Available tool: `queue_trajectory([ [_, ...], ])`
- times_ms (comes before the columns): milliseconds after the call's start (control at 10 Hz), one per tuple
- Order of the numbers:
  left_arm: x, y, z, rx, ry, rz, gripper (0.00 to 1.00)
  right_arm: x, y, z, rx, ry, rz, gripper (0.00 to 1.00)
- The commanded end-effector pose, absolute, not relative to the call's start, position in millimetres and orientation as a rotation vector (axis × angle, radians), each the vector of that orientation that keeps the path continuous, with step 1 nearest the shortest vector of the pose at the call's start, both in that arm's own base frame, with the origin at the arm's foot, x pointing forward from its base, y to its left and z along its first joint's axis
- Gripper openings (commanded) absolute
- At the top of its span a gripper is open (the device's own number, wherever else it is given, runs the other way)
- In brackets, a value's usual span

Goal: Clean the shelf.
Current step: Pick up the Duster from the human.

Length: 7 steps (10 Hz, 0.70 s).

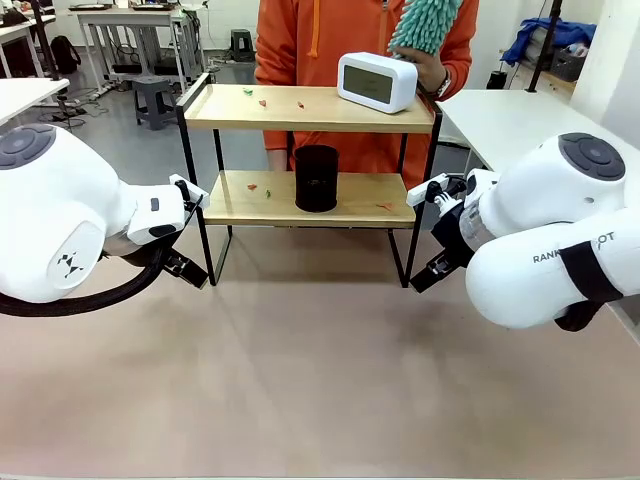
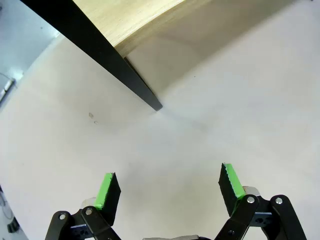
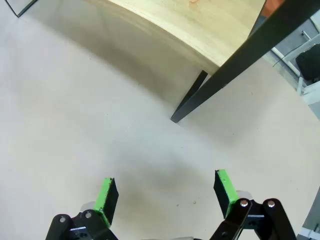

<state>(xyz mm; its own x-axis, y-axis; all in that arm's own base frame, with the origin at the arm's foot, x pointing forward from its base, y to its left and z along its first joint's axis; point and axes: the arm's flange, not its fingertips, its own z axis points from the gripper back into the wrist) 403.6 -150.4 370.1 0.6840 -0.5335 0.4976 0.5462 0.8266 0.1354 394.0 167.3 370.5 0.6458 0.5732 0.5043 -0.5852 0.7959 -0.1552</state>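
Observation:
The shelf [image 1: 230, 112] stands mid-table, two light wooden boards in a thin black frame. Small green and red scraps [image 1: 263, 101] lie on its top board beside a white clock [image 1: 376, 81]; a black cup [image 1: 316, 178] and more scraps [image 1: 258, 188] sit on the lower board. Behind it a person in orange holds a teal duster [image 1: 425, 24]. My left gripper [image 1: 188, 268] [image 2: 170, 187] hangs open over the table by the shelf's left front leg [image 2: 116, 66]. By the right front leg [image 3: 235, 65], my right gripper [image 1: 428, 276] [image 3: 165, 192] is open too, holding nothing.
The beige tabletop [image 1: 310, 380] stretches free in front of the shelf. A white table [image 1: 510, 120] stands at the right, another [image 1: 25, 95] at the far left. Stools and desks stand in the room behind.

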Motion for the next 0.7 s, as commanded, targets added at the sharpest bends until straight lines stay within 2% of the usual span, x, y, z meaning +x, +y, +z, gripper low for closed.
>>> queue_trajectory([
  [0,403.6,-150.5,370.2,-0.024,-0.550,-0.606,1.00,394.1,167.2,370.6,0.023,-0.566,0.659,1.00],
  [600,403.6,-150.5,370.2,-0.024,-0.550,-0.606,1.00,394.1,167.2,370.6,0.023,-0.566,0.659,1.00],
])
